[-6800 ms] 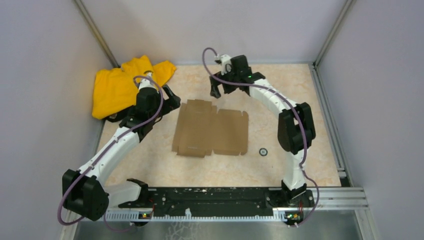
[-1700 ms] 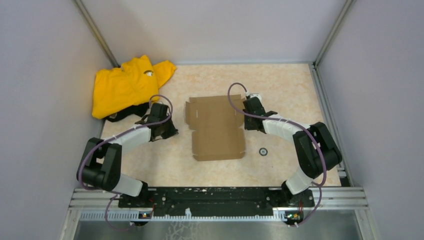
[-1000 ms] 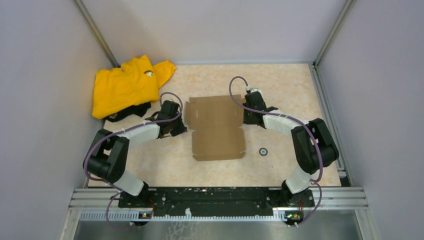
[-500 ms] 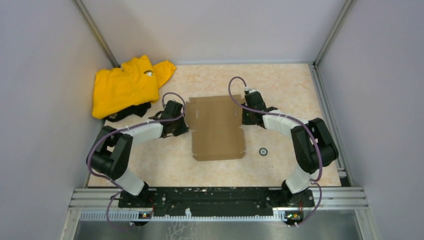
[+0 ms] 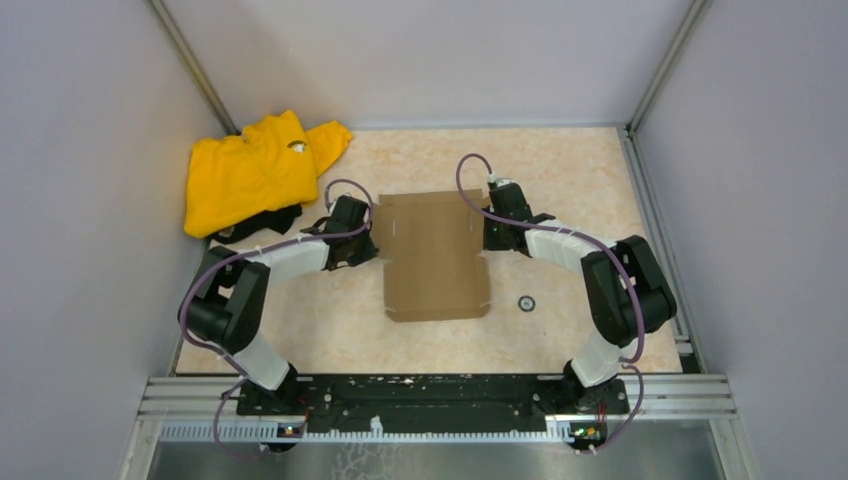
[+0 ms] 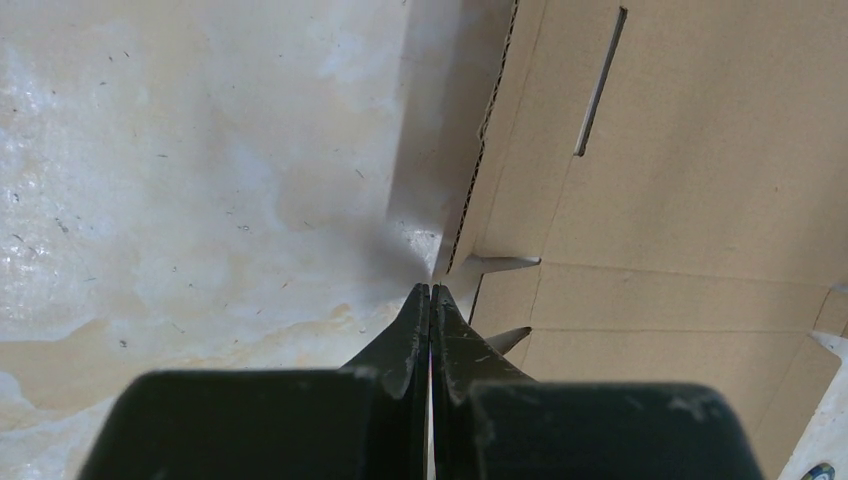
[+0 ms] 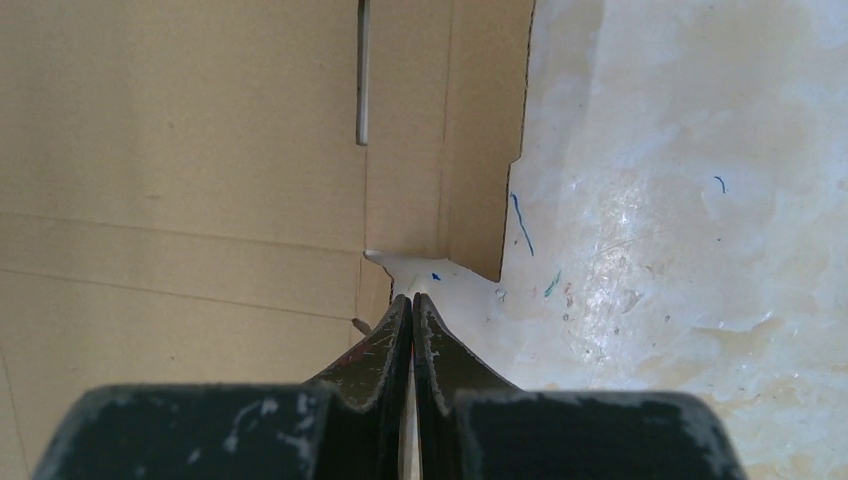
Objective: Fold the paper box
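1. The paper box (image 5: 432,262) lies unfolded at the middle of the surface (image 5: 560,180), between the 2 arms. From the left wrist, its left side flap looks tilted up off the surface, while the right side flap lies flat.
2. The left fingers (image 6: 421,325) are clenched on nothing, with their tip at the notch under the raised flap. If they push sideways instead of under it, we judge the whole sheet would skid rather than fold.
3. The right fingers (image 7: 400,330) are also clenched and empty, at the right-hand notch. They could ride over the flat edge and miss it.
4. Uneven pushing from the 2 sides may twist the sheet or crease it off its score lines.
5. A long skid could carry it towards the small ring (image 5: 526,303) or the yellow garment (image 5: 250,170).
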Robot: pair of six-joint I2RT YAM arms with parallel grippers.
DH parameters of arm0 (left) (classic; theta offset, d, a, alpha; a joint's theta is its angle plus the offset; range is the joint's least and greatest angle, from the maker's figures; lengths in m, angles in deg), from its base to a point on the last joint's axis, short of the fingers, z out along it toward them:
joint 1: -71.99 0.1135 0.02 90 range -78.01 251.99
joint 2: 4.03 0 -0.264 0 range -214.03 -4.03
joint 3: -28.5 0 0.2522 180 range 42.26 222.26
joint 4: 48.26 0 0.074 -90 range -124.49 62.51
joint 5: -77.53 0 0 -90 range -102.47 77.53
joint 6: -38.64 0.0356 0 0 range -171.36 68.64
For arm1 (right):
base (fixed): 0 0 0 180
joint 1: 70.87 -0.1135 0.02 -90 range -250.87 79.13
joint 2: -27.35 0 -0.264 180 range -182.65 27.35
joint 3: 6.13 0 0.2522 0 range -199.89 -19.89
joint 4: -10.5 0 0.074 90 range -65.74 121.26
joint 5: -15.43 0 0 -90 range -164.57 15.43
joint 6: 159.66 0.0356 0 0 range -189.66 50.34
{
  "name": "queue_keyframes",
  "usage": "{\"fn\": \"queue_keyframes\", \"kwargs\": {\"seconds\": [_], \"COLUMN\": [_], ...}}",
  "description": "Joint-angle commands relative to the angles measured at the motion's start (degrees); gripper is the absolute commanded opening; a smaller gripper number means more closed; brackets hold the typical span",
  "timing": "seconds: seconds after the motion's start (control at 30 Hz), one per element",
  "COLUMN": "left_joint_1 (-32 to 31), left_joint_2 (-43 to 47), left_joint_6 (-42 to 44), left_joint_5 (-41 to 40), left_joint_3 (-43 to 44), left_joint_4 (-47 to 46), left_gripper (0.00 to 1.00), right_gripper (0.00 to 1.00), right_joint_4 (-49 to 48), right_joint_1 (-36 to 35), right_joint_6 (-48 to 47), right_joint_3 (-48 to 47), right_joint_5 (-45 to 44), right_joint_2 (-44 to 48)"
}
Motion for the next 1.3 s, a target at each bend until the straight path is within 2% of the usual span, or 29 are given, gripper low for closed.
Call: {"fn": "queue_keyframes", "kwargs": {"seconds": [0.0, 1.27], "left_joint_1": [-0.49, -5.14], "left_joint_2": [-0.68, -3.14], "left_joint_6": [-0.95, -1.8], "left_joint_5": [-0.84, -1.46], "left_joint_3": [1.73, 6.42], "left_joint_4": [-1.26, -1.14], "left_gripper": [0.0, 0.0], "right_gripper": [0.02, 0.02], "right_joint_4": [-2.34, -1.64], "right_joint_1": [0.21, -4.31], "right_joint_6": [-0.54, -0.71], "right_joint_3": [-1.87, -5.27], "right_joint_5": [1.33, 1.87], "right_joint_2": [-0.42, -2.69]}}
